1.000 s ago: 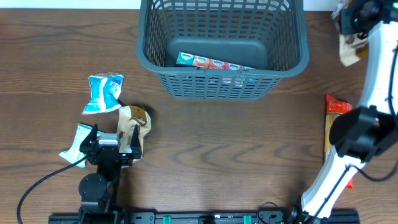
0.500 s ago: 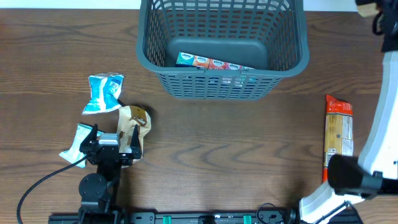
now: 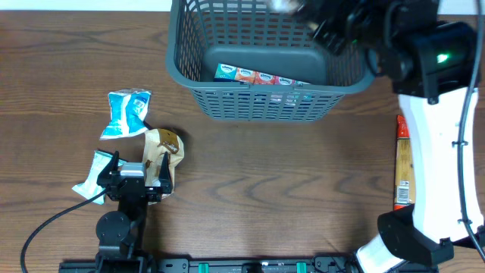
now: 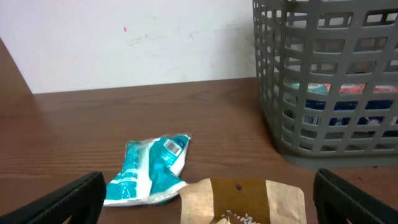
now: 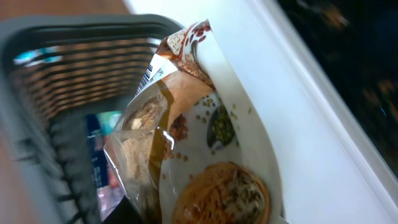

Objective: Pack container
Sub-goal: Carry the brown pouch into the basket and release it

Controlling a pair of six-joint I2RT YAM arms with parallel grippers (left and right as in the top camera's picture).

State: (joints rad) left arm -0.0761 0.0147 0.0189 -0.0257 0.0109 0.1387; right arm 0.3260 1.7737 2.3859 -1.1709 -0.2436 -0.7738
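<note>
The dark grey lattice basket [image 3: 189,68] stands at the back centre and holds a colourful tissue pack [image 3: 258,76]. It also shows in the left wrist view [image 4: 292,124] and in the right wrist view [image 5: 25,81]. My right gripper [image 3: 324,21], blurred, is above the basket's back right part. It is shut on a brown and white cracker packet [image 5: 199,143]. My left gripper [image 3: 139,171] rests open at the front left. A brown paper packet [image 3: 161,152] lies on the table, below and beyond its fingers, as the left wrist view [image 4: 242,202] shows.
A blue packet [image 3: 127,114] lies left of the brown one and shows in the left wrist view [image 4: 152,168]. Another blue packet [image 3: 92,176] lies by the left gripper. A long red and orange packet [image 3: 404,163] lies at the right, partly under the right arm.
The right arm has swung from the far right edge leftward to above the basket, carrying the cracker packet. The left arm has not moved.
</note>
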